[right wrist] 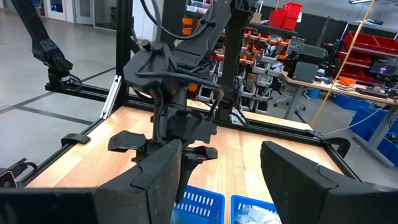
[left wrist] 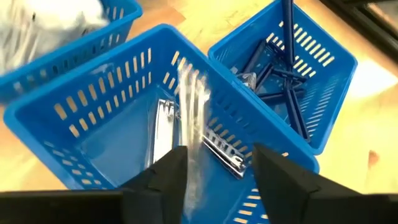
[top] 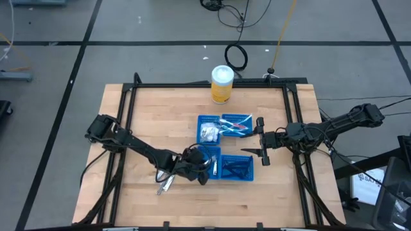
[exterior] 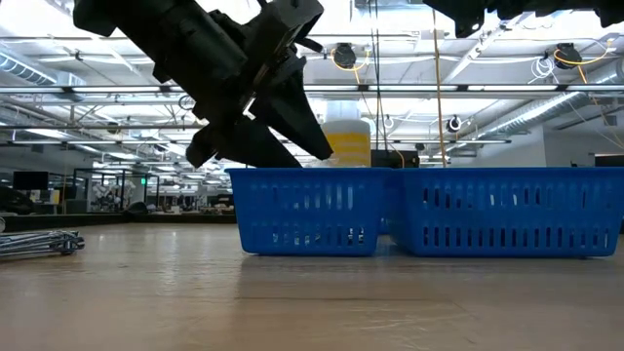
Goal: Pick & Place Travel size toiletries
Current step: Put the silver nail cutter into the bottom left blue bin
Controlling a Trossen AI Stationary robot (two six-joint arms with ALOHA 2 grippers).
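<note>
Blue slotted trays (left wrist: 112, 118) w/ silvery tubes (left wrist: 165, 134) in one, dark blue razor sticks (left wrist: 273, 81) in another, white packets (top: 207, 133) in a third. Yellow canister (top: 221, 90), white lid. My fingers (left wrist: 168, 180) are black.

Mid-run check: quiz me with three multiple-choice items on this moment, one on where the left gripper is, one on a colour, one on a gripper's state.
1. The left gripper is over:
A. a blue tray
B. the yellow canister
C. bare table

2. The canister's lid is:
A. blue
B. white
C. black

3. The right gripper is:
A. shut on a tube
B. open, empty
C. out of view

Key: 1 A, the left wrist view looks down into a blue tray holding silvery tubes; 2 B, white top in the high view; 3 B, its fingers stand apart with nothing between.
</note>
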